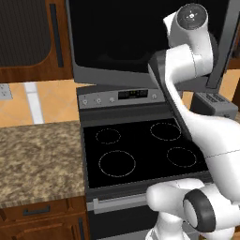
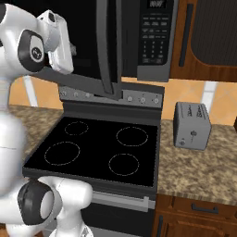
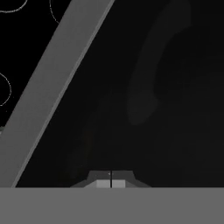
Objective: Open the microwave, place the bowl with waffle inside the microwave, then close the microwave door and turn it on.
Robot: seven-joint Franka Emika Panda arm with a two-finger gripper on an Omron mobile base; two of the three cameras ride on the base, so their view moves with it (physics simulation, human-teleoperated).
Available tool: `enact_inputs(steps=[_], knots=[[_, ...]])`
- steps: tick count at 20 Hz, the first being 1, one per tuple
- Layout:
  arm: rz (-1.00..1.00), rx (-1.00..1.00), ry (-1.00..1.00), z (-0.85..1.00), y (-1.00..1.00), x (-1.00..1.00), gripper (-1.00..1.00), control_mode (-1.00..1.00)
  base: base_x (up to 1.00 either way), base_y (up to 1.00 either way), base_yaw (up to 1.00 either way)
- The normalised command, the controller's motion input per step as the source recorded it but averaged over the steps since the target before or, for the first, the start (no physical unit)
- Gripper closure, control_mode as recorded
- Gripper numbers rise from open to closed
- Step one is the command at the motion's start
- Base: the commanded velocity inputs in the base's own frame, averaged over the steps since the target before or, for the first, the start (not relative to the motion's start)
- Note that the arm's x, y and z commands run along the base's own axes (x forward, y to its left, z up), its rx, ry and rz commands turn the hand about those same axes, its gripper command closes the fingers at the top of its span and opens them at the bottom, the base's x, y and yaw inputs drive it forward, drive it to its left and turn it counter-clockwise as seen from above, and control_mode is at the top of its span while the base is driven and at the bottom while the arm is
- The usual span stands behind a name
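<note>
Evidently the work is at the door (image 2: pixel 110 46). It stands swung well out from the microwave (image 2: pixel 155 41), which is mounted over the stove (image 2: pixel 92 148). From the right the door shows its dark front face, left of the keypad. From the left its broad black glass (image 1: pixel 122 37) faces the camera.

The arm (image 1: pixel 187 61) reaches up in front of that panel. The gripper (image 3: pixel 110 179) has its two tips pressed together with nothing between them, and it points straight at the dark glass, close to it. Whether the tips actually touch the glass I cannot tell. The door's grey frame (image 3: pixel 52 87) runs slantwise past them, with burner rings beyond it.

A pinched, empty hand aimed flat at a panel suits pushing rather than grasping. My guess is that the fingers are shut to make one blunt point for shoving the door round on its hinge. As the hand is on the door's outer face, the push would most likely swing it shut.

The microwave's cavity is hidden behind the door, so I cannot say whether the bowl and waffle are in it. A toaster (image 2: pixel 192 126) sits on the counter to the right, well clear.
</note>
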Motion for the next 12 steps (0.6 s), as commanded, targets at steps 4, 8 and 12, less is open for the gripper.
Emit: enact_inputs(steps=[4, 8, 12], knots=[[0.42, 0.0, 0.0, -0.54, -0.11, 1.0, 1.0, -1.0, 0.0, 0.0, 0.0], [0.41, 0.0, -0.03, -0.44, 0.0, 1.0, 1.0, -1.0, 0.0, 0.0, 0.0], [0.37, 0.0, -0.09, -0.22, 0.0, 1.0, 1.0, -1.0, 0.0, 0.0, 0.0]])
